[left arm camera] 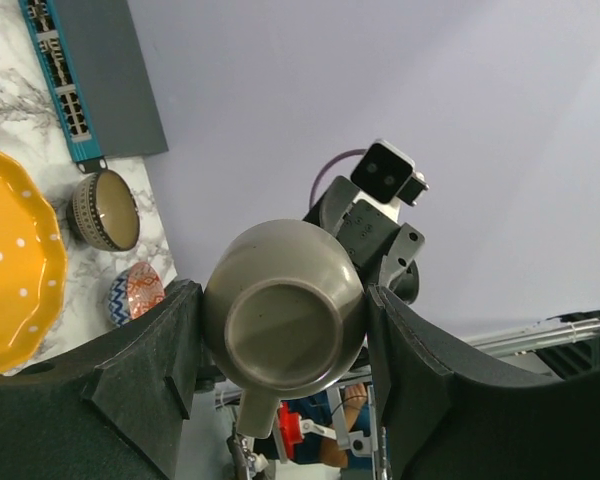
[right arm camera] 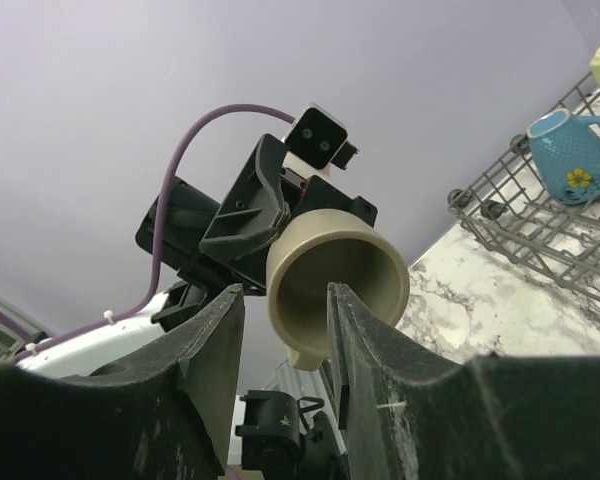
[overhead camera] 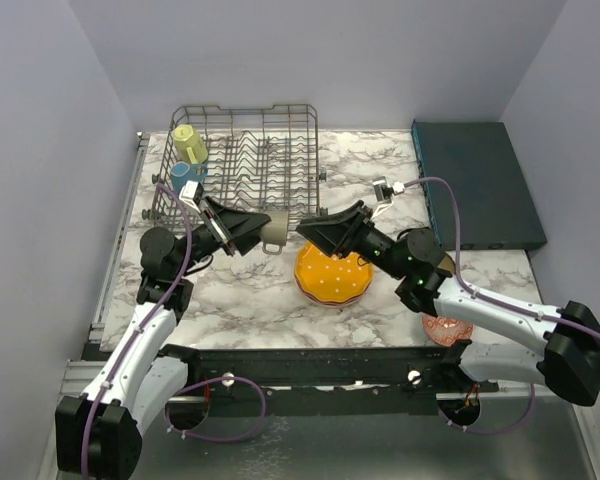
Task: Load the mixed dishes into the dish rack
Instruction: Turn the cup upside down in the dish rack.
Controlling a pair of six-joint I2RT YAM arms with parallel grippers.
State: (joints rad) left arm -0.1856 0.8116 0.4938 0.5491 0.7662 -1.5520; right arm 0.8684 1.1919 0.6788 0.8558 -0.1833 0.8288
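Grey wire rack (overhead camera: 242, 160) sits at the far left of the marble table (overhead camera: 240, 295), with its left side close to the table edge. A yellow mug (overhead camera: 190, 143) and a blue mug (overhead camera: 187, 172) are parked in its left-hand rows, and the rows to their right are just bare tines. Just off the rack's near right corner, the left gripper (overhead camera: 263, 228) is clamped on an olive mug (overhead camera: 276, 232). It's held sideways in the air, handle pointing level toward the table's near edge.

The right gripper (overhead camera: 302, 228) is nose to nose with it, fingers spread apart right at the mug's mouth. Can't tell if they touch the rim. An orange dotted plate (overhead camera: 332, 278) lies just below, its far rim tucked under that gripper.

Bare marble runs between the rack and the teal box (overhead camera: 475, 185) at the right edge. A brown bowl (left arm camera: 105, 208) and a blue-white bowl (left arm camera: 138, 292) sit near the box's near end.
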